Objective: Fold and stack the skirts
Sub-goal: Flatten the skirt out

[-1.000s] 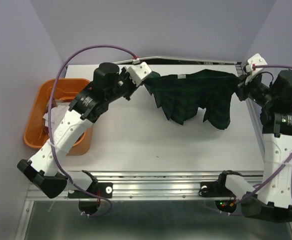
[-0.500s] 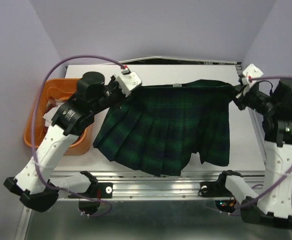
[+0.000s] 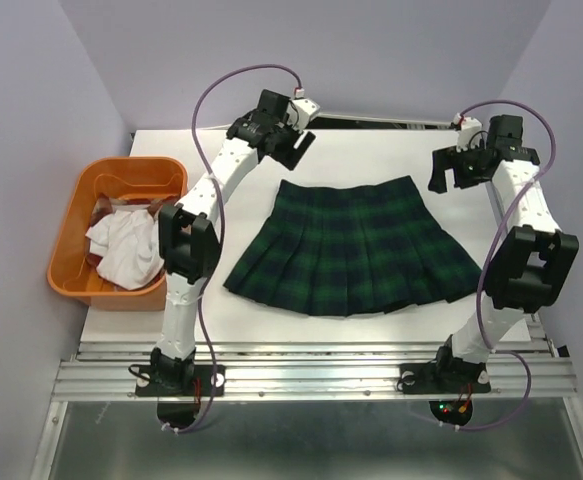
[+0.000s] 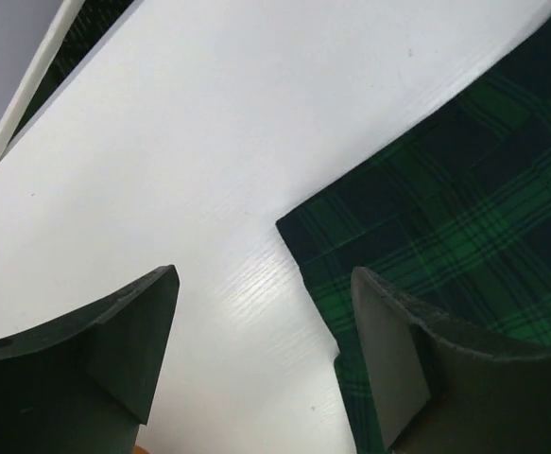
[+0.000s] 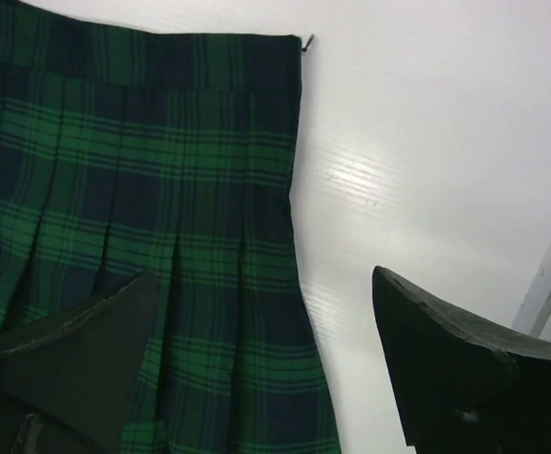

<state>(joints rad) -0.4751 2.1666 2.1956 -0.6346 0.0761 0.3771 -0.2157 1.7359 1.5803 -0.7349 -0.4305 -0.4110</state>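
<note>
Green skirt [image 3: 356,245] flat on counter [image 3: 371,160], waistband at far side, hem near, long axis L-R; L hand [image 3: 291,148] & R hand [image 3: 449,170] both open, empty, each just outboard of own waistband corner, approx. equally near.

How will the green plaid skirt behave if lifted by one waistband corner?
Probably floppy: the green plaid skirt lies flat in soft pleats. Likely light, being thin cloth. Pushed across the smooth table, it would likely bunch rather than slide.
</note>
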